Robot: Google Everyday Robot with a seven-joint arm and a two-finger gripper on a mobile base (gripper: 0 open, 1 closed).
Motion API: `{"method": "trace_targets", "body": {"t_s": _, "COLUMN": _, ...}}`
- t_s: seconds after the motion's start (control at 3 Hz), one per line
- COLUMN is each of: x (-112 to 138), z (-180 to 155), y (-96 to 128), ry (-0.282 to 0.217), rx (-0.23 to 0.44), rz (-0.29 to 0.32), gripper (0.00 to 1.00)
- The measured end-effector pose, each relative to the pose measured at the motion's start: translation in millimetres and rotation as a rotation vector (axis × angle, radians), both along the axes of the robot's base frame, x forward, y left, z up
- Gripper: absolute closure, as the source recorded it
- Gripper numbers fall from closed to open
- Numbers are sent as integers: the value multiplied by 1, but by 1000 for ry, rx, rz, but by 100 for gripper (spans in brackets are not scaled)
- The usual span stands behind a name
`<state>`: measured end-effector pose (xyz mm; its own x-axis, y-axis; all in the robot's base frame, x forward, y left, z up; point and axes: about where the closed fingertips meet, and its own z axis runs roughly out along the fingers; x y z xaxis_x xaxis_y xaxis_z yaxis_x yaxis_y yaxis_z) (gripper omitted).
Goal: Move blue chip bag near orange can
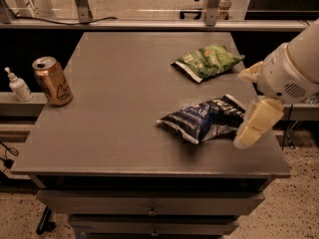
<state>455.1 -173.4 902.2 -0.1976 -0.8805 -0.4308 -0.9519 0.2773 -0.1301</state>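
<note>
The blue chip bag (pixel 204 119) lies crumpled on the grey table (pixel 124 108), right of centre and near the front edge. The orange can (pixel 52 81) stands upright at the table's left edge, far from the bag. My gripper (pixel 245 108) reaches in from the right, just at the bag's right end. It is open, with one cream finger (pixel 255 122) low in front of the bag's end and the other finger (pixel 250 72) higher and further back. It holds nothing.
A green chip bag (pixel 207 61) lies on the table behind the blue one. A small white pump bottle (pixel 19 85) stands on a ledge left of the can. Drawers sit under the table's front edge (pixel 149 172). A rail runs along the back.
</note>
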Motion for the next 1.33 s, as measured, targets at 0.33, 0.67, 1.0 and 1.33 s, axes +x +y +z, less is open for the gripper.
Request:
{"method": "trace_targets", "body": {"t_s": 0.33, "x": -1, "z": -20, "y": 21, "ry": 22, "rx": 53, "rz": 17, "gripper": 0}}
{"method": "trace_targets", "body": {"t_s": 0.67, "x": 5, "z": -31, "y": 39, "ry": 18, "rx": 92, "rz": 26, "gripper": 0}}
{"method": "trace_targets", "body": {"t_s": 1.0, "x": 10, "z": -36, "y": 52, "ry": 5, "rx": 123, "rz": 26, "gripper": 17}}
{"method": "trace_targets", "body": {"t_s": 1.33, "x": 10, "z": -44, "y": 57, "ry": 2, "rx": 139, "rz": 17, "gripper": 39}}
